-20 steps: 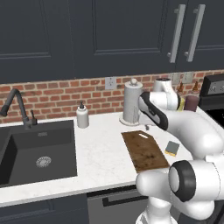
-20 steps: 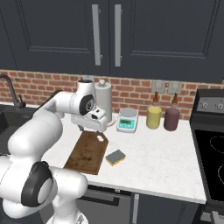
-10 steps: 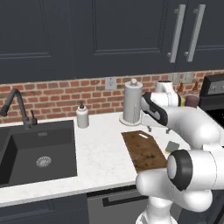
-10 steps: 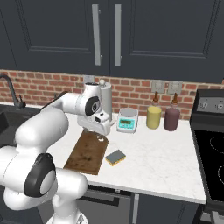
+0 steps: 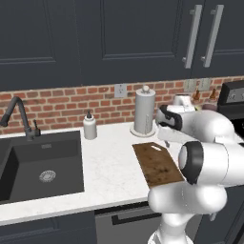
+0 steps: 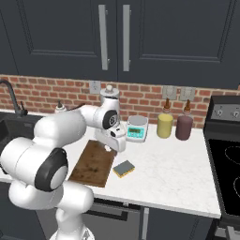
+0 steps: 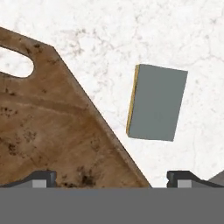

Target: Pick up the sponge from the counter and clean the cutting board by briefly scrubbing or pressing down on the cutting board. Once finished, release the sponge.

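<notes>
The white arm had swung further over the counter (image 6: 173, 168) than half a second earlier, its hand now hanging above the right edge of the cutting board (image 6: 93, 163), still near the board's far end. The gripper (image 7: 111, 177) pointed down, its two dark fingertips (image 7: 43, 178) spread wide apart and holding nothing.

The sponge (image 6: 123, 168) lay flat on the white stone just beside the board's right edge, not touching it, in the same spot as before. In the hand view the sponge (image 7: 156, 102) showed its grey scrub top with a thin yellow strip along one side, and sat between the board's long edge and the right fingertip. The cutting board (image 7: 48, 131) filled the left of that view, its slot hole at the upper left.

The dark sink (image 5: 40, 164) was set into the counter at the far left, with only its drain showing in the basin. Against the brick wall stood a soap bottle (image 5: 89, 126), a paper towel roll (image 5: 144, 110), a white-and-teal scale (image 6: 137, 128), a yellow bottle (image 6: 164, 124) and a dark red bottle (image 6: 184, 125); their contents could not be seen.
</notes>
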